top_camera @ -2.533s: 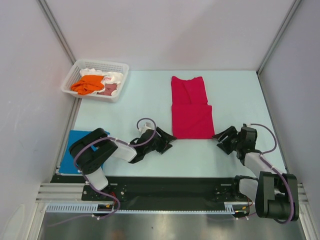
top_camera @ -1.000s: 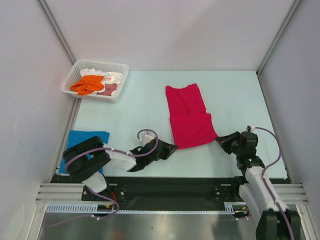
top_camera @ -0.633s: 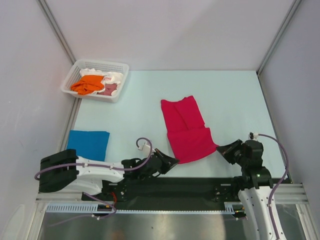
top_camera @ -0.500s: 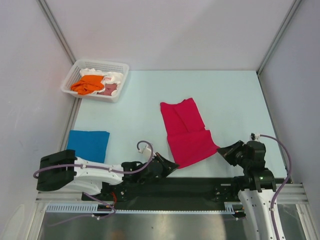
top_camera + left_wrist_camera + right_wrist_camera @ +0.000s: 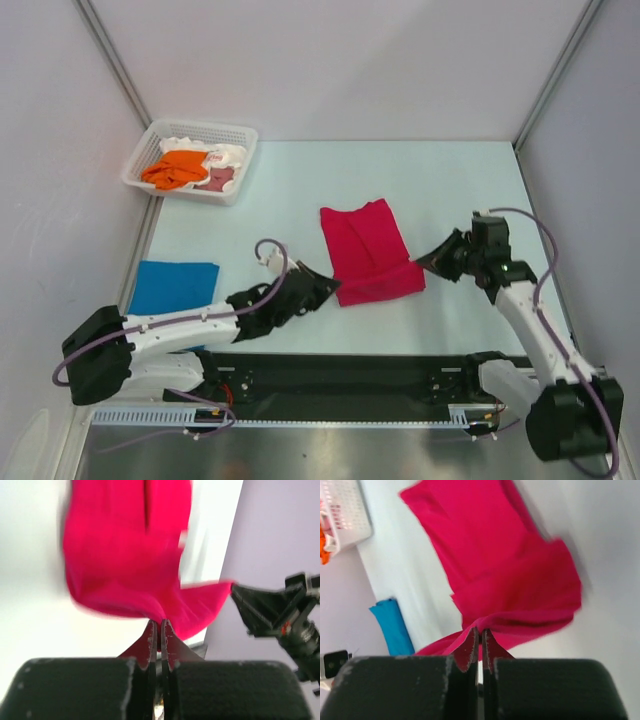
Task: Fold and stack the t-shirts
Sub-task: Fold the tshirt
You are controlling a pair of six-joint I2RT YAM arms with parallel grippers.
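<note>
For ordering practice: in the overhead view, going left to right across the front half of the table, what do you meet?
blue shirt → left hand → red shirt → right hand

Bright, even light; wrist views blur the red t-shirt point(image 5: 120, 555).

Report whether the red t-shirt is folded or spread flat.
Partly folded: the red t-shirt has its near end doubled over, pinched in the shut left gripper and right gripper.
</note>
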